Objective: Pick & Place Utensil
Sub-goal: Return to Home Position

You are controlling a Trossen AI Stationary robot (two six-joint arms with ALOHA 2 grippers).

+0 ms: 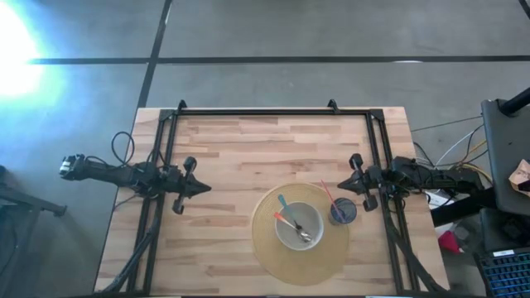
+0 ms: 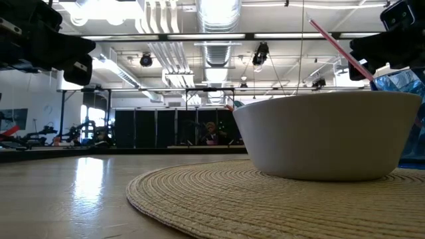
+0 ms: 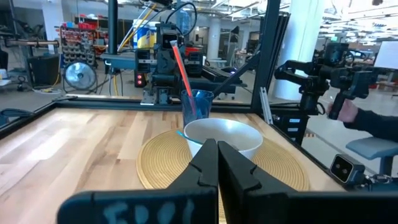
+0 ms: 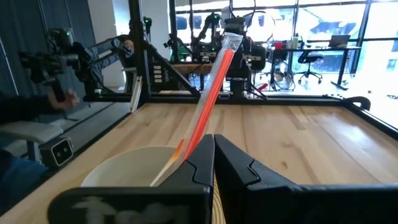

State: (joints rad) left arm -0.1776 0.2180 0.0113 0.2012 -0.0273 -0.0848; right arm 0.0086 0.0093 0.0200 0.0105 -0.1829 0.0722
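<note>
A white bowl (image 1: 298,225) stands on a round woven mat (image 1: 273,252) right of the table's middle. In the bowl lie an orange-handled utensil (image 1: 281,218) and a teal-handled one (image 1: 282,201), their handles leaning on the rim. A blue cup (image 1: 342,213) with a red straw (image 1: 330,194) stands beside the bowl at the mat's right edge. My left gripper (image 1: 201,188) hovers shut over the table's left half, pointing at the bowl (image 3: 224,135). My right gripper (image 1: 342,186) hovers shut just beyond the cup, behind the straw (image 4: 214,93).
A black frame (image 1: 257,112) runs along the table's far edge and down both sides, where the arms are mounted. Bare wood lies between my left gripper and the mat, and across the far half of the table. A person's sleeve (image 3: 373,118) shows beyond the near side.
</note>
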